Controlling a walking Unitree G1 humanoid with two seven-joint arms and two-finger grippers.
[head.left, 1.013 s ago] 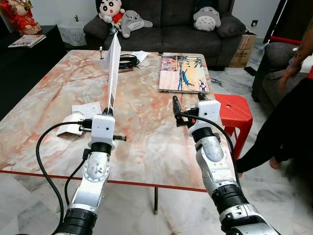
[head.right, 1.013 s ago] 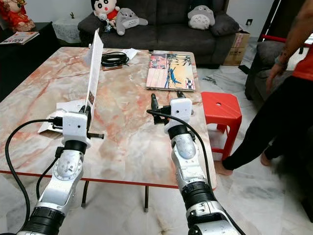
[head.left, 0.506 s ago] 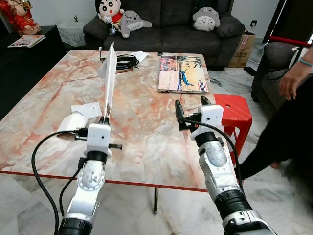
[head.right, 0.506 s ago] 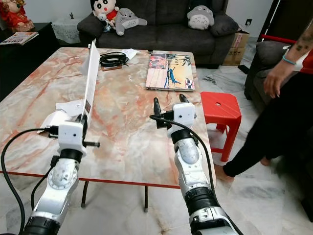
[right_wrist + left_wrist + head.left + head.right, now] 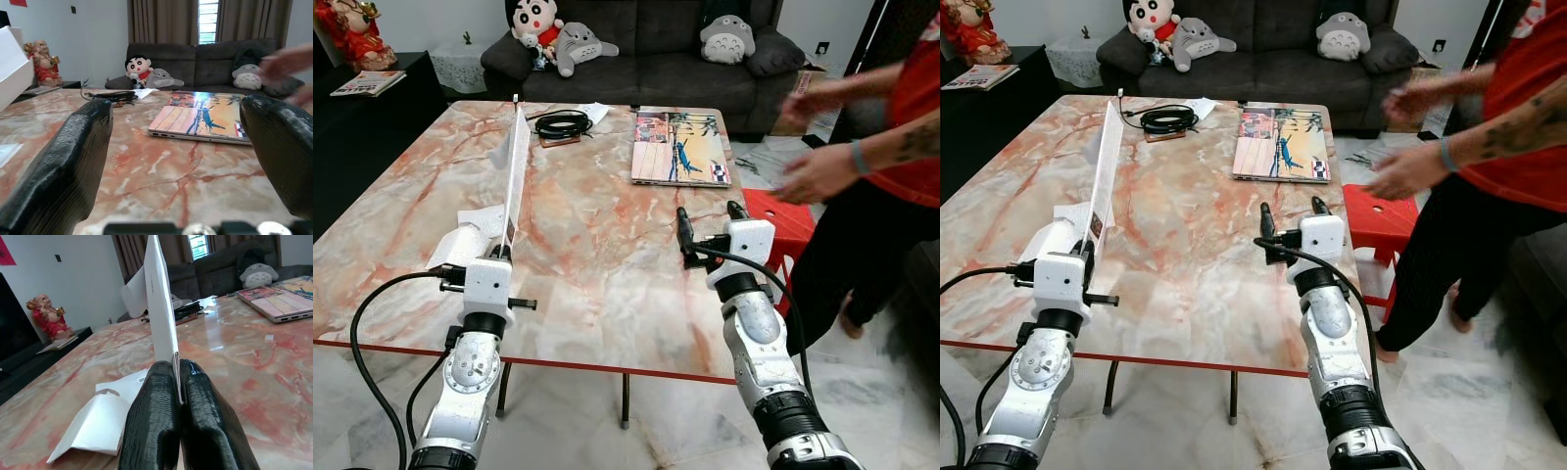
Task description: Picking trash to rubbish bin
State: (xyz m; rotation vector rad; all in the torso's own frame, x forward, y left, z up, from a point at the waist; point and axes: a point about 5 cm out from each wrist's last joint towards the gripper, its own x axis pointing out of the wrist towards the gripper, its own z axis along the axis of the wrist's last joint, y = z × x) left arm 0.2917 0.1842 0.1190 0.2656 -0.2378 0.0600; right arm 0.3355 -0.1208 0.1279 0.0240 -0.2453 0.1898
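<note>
One marble-top table (image 5: 597, 255). One colourful-lidded laptop (image 5: 679, 147). One coiled black cable (image 5: 563, 123). One red plastic stool (image 5: 788, 220). Three plush toys on grey sofa (image 5: 646, 44). Two white paper pieces on tabletop (image 5: 475, 235).

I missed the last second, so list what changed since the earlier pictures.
The person's hand has swung in over the red stool. The left end effector stays shut on the upright white paper; the right end effector remains open and empty. The laptop and cable lie unmoved.

Left gripper (image 5: 178, 382) level, fingers pinched together, right gripper (image 5: 707, 223) level — fingers spread wide apart
</note>
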